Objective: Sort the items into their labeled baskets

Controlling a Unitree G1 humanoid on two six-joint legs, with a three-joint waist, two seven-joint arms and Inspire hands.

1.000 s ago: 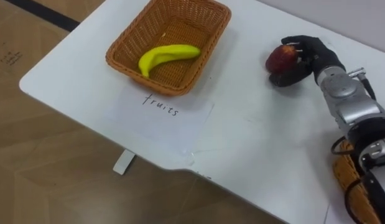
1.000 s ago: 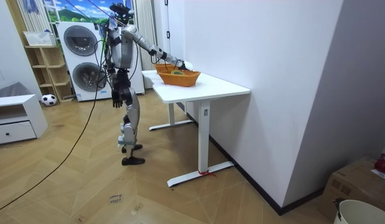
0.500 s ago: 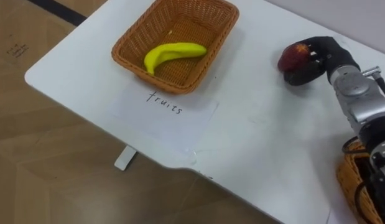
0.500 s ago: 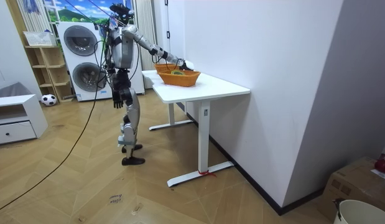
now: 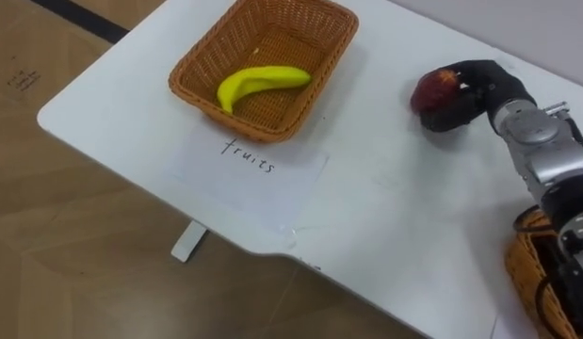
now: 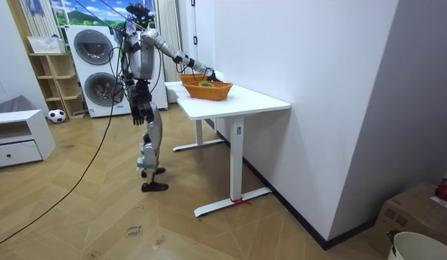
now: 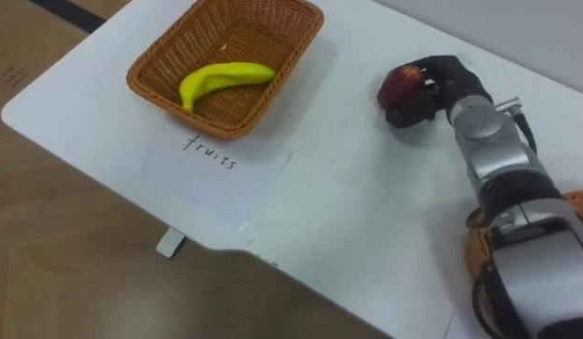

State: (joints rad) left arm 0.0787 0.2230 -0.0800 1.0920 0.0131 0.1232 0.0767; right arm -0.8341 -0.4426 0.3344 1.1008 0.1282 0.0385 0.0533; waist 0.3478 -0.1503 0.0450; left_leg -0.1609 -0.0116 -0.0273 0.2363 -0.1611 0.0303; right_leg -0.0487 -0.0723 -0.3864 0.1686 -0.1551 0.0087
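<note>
Little has shifted in the last second: the apple (image 5: pixel 429 90) is held by the right hand (image 5: pixel 472 87) at nearly the same spot right of the basket (image 5: pixel 192 71), perhaps a touch nearer it than half a second ago.

One fruit is sorted, since the banana (image 5: pixel 258 83) lies inside the basket, just above the sheet (image 5: pixel 249 160) marked for fruits. The apple is not yet in. It is well apart from the basket's right rim, over the table (image 5: pixel 385 207), and I cannot tell whether it is lifted clear. A second basket (image 5: pixel 526 282), far to the lower right of the first, shows just an edge, so how the office supplies stand is hidden. I judge the fruit half nearly done.

The fingers (image 5: pixel 463 72) curl over the apple's top and far side with the thumb beneath, and the fruit bulges out toward the basket. The left hand (image 6: pixel 139 112) hangs by the robot's hip.
</note>
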